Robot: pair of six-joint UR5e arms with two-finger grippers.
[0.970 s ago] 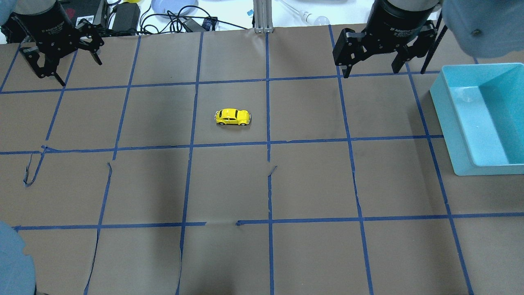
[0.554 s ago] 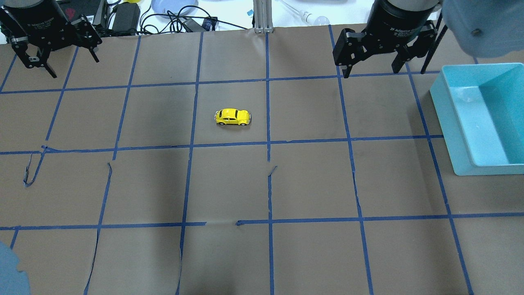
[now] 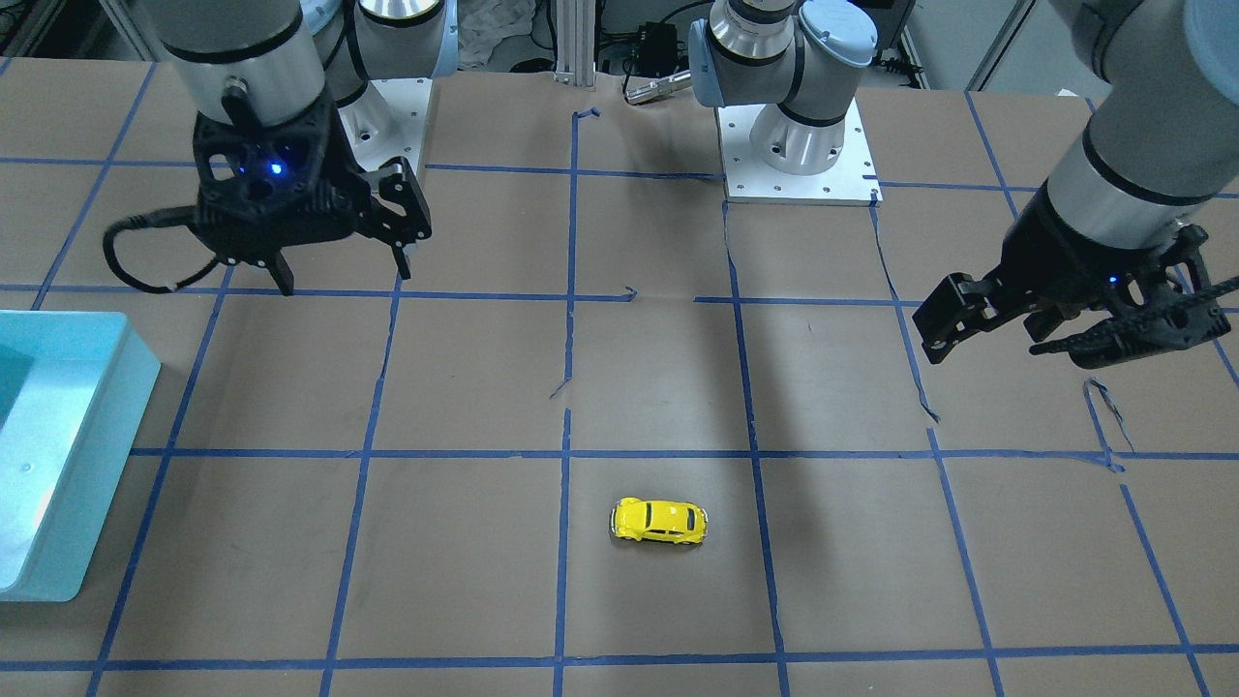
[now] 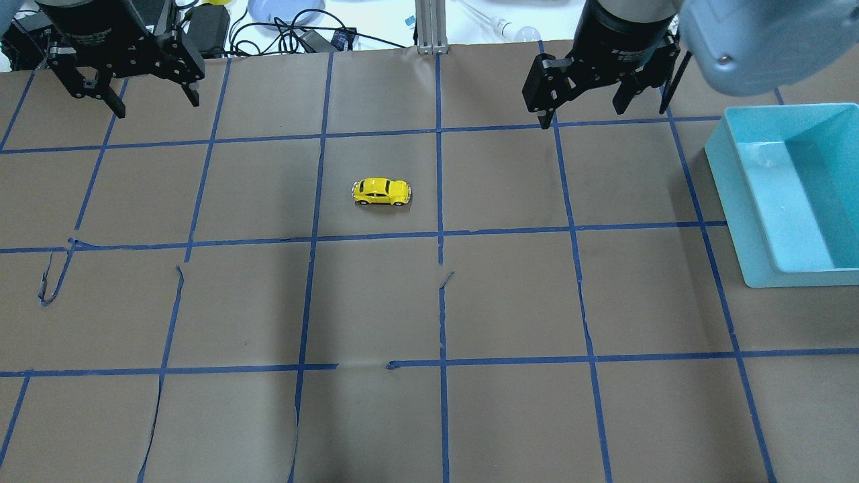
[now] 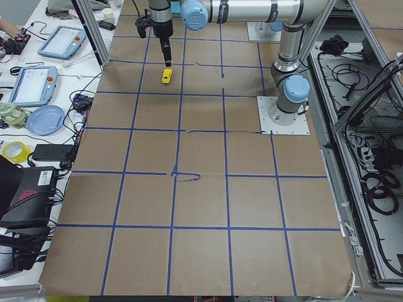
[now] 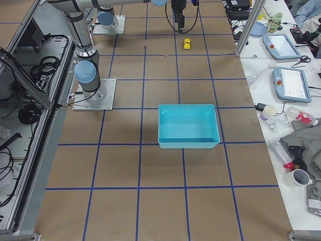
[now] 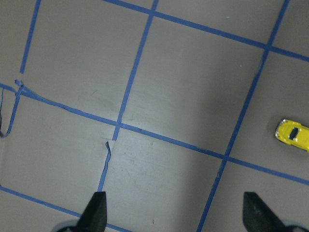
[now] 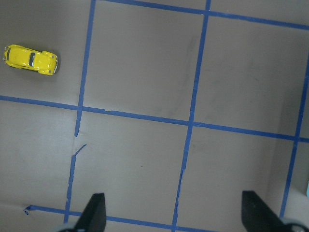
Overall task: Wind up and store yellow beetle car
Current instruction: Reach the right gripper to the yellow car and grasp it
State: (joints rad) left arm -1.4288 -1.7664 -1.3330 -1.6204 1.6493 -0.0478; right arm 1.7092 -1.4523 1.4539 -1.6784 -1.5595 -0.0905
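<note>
Brown paper covers the desk (image 4: 510, 302), gridded with blue tape (image 4: 439, 235); several tape strips are torn or lifting, notably on the robot's left side. Tiny glossy bright-yellow beetle-shaped toy car (image 4: 381, 192) stands on its wheels in a square just left of the centre tape line, side-on to the overhead camera, touching nothing but the paper. Rectangular teal plastic bin (image 4: 741, 221) sits at the desk's right edge, well apart from the car, open side up. Beyond the far edge: black cables, a power adapter (image 4: 207, 27) and a light-blue plate (image 4: 285, 10), all off the paper.

Left arm (image 3: 1123, 126) hangs over the far-left squares, the black gripper body pointing almost straight down. Left jaws are spread wide, holding nothing; the left wrist view shows both tips far apart at its bottom edge, with the car's tail just entering at its right edge (image 7: 294, 135).

Right arm (image 3: 242, 58) hangs over the far row between the car's column and the bin, gripper body pointing down at the desk. Right jaws are also spread wide, holding nothing; in the right wrist view the car shows at top left (image 8: 31, 59), well away from the tips.
</note>
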